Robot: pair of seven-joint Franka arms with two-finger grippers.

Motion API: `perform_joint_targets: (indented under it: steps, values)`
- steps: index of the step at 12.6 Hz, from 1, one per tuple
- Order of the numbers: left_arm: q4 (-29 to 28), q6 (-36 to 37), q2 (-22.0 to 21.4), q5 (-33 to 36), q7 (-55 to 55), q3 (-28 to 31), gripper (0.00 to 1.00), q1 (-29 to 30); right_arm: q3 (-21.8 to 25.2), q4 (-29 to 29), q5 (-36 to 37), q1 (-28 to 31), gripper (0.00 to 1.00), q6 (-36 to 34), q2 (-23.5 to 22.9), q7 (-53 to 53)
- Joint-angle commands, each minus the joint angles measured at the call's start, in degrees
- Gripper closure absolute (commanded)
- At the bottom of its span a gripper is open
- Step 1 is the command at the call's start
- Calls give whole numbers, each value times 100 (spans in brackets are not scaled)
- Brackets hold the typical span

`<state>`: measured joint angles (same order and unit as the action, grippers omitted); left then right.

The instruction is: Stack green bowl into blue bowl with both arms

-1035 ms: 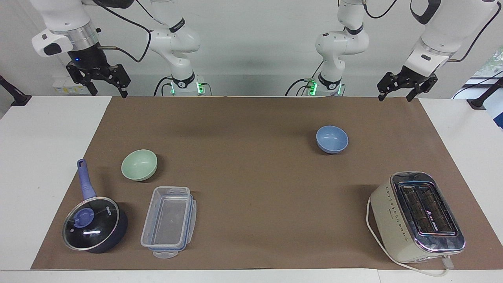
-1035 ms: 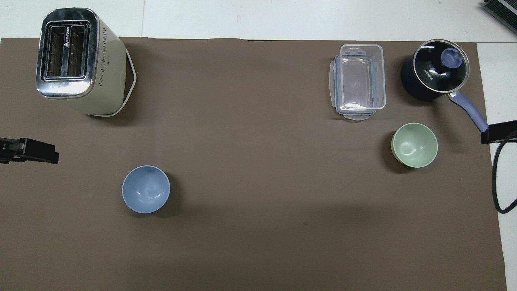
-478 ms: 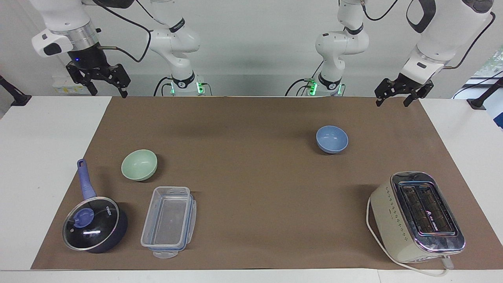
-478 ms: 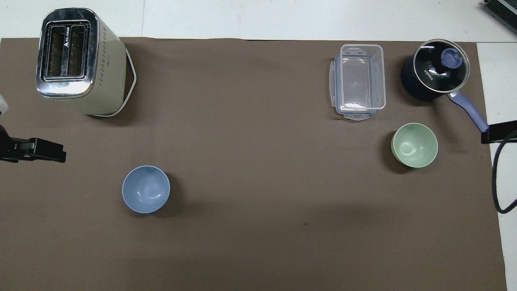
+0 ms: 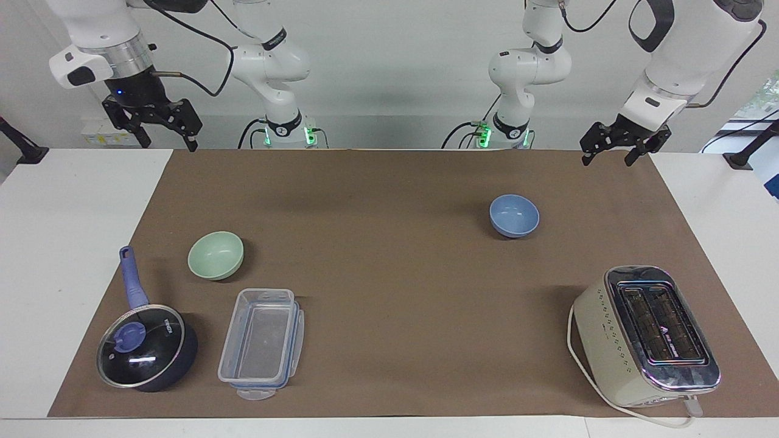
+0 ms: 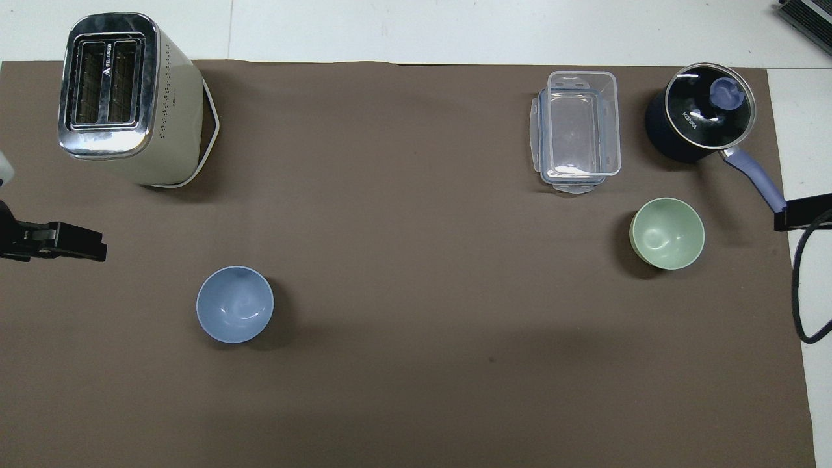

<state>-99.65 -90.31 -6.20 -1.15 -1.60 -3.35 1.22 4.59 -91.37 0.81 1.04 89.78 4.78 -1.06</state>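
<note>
The pale green bowl [image 5: 215,255] sits upright on the brown mat toward the right arm's end, also in the overhead view [image 6: 667,233]. The blue bowl [image 5: 514,215] sits upright toward the left arm's end, nearer to the robots, also in the overhead view [image 6: 234,304]. Both bowls are empty and far apart. My left gripper [image 5: 607,159] hangs open and empty in the air over the mat's edge at its own end [image 6: 65,240]. My right gripper [image 5: 167,143] hangs open and empty over the mat's edge at its own end and waits; only its tip shows in the overhead view [image 6: 803,211].
A cream toaster [image 5: 648,334] with its cord stands farther from the robots than the blue bowl. A dark lidded pot with a blue handle [image 5: 146,347] and a clear plastic container [image 5: 261,344] lie just farther than the green bowl. The brown mat [image 5: 389,292] covers the table's middle.
My left gripper has shifted a little inward over the mat's edge. The right arm and both bowls have not moved.
</note>
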Motion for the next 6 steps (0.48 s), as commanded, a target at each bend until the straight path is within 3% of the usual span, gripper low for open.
perform_joint_targets:
  steps: [1,6]
  values:
    - [-168,-145,-101,18,-51,-8,0,27,-20,-38,-116,36,0,-30,41,-79]
    - [-668,-654,-145,-96,-271,1,0,45,-20,-38,-116,36,0,-30,41,-79]
